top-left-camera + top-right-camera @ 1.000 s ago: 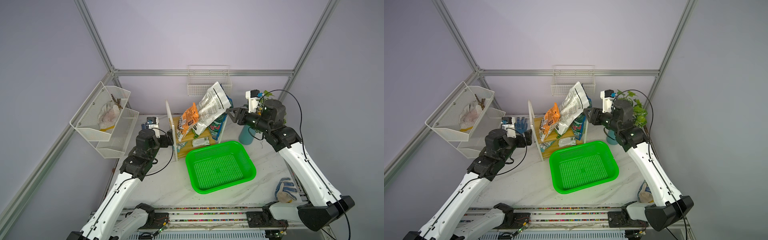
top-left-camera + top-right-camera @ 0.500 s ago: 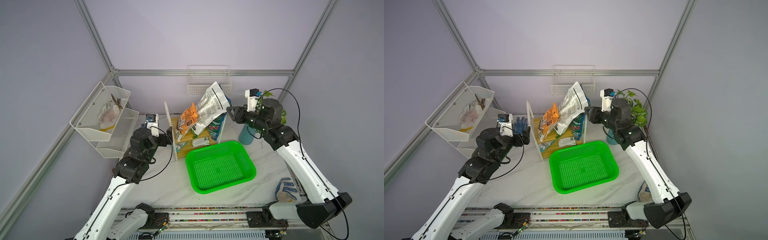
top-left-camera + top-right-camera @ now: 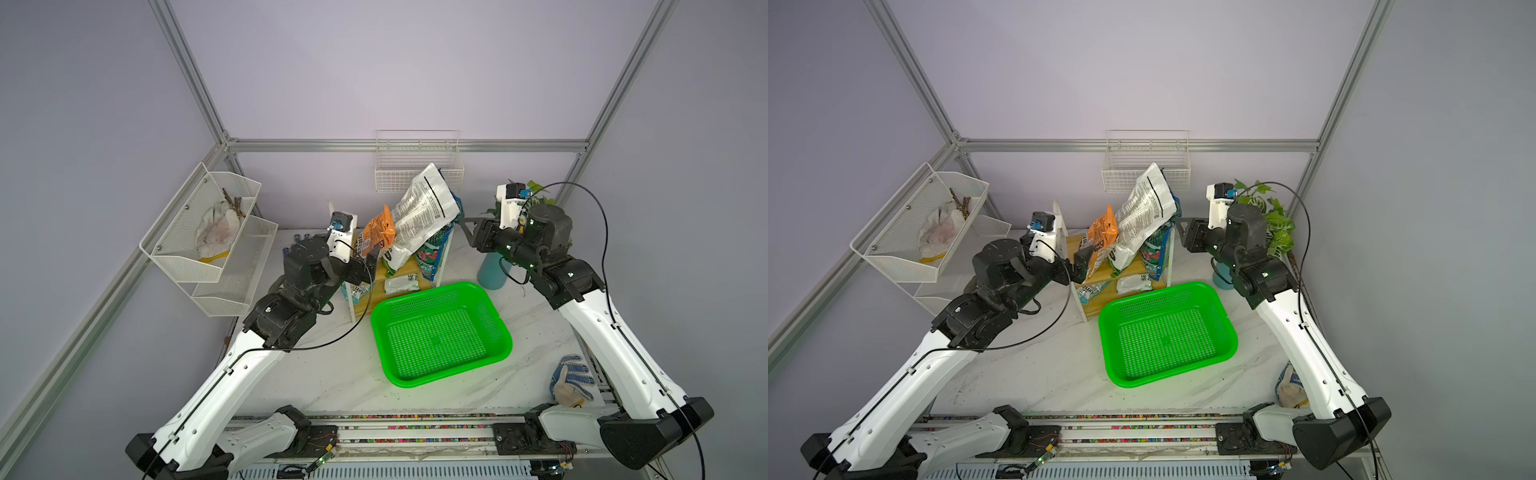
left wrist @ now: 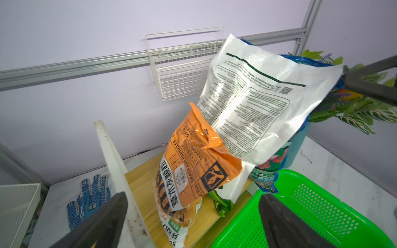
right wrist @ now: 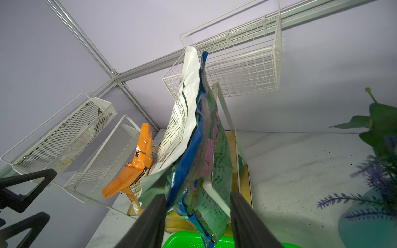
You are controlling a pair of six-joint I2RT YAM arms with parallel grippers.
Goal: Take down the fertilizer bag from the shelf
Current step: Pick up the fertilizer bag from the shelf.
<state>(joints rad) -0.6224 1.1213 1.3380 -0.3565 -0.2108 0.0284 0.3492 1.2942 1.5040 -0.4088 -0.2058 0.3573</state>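
Lilac-walled cell [image 3: 374,62]: left gripper [image 4: 193,198] gapes empty; right gripper [image 5: 197,195] half-open astride blue bag [image 5: 189,150].

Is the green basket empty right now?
Empty. Both top views show the green basket with a bare perforated floor, nothing lying inside.

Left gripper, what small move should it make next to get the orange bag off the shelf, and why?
Probably ease the left gripper forward until its fingers straddle the orange bag. Its jaws stand wide open and aimed at the bag but short of it. The bag stands on the shelf top board, with the white bag just behind it.
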